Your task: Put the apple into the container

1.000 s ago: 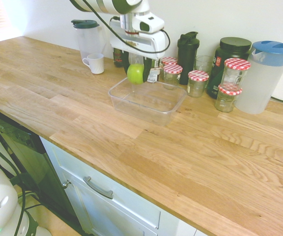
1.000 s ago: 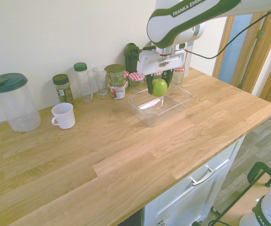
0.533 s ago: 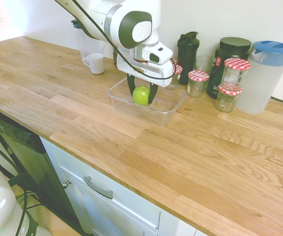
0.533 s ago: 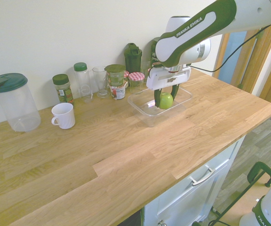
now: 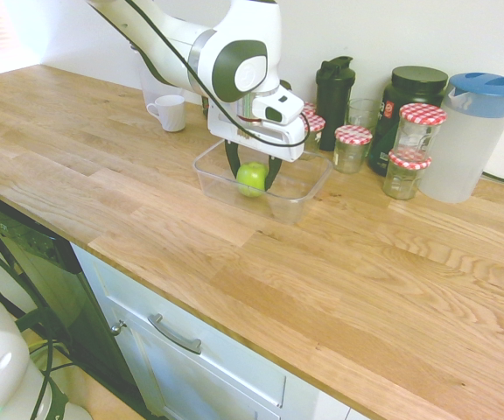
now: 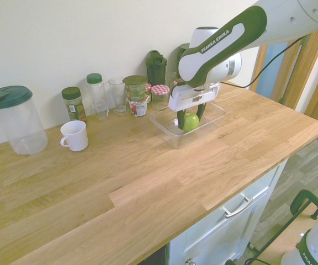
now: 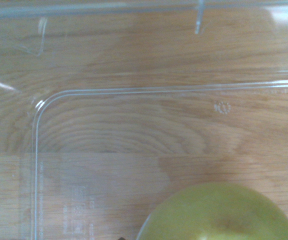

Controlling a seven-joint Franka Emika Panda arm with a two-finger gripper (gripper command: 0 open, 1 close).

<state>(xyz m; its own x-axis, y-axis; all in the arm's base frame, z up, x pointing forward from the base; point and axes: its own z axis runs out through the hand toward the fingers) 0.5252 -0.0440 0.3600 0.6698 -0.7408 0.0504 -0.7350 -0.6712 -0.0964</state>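
- Wooden, pale oak worktop spreads under everything, with white drawers along its near edge.
- My white arm with dark green joints reaches in from the far left in the first exterior view and points my claw straight down.
- At the far right of that view stands a tall translucent jug with a blue lid.
- Shallow clear plastic container with rounded corners sits on the worktop just in front of the row of jars along the wall; in the second exterior view it shows at.
- Small glass jars with red-checked lids stand just behind and to the right of the container, beside a dark shaker bottle.
- A white mug sits well to the left, near the wall.
- My claw is down inside the container, its dark fingers clamped on either side of the fruit.
- The small shiny green apple is held in my grip, low within the container's walls; I cannot tell if it touches the bottom. From the wrist it shows at over the clear floor.
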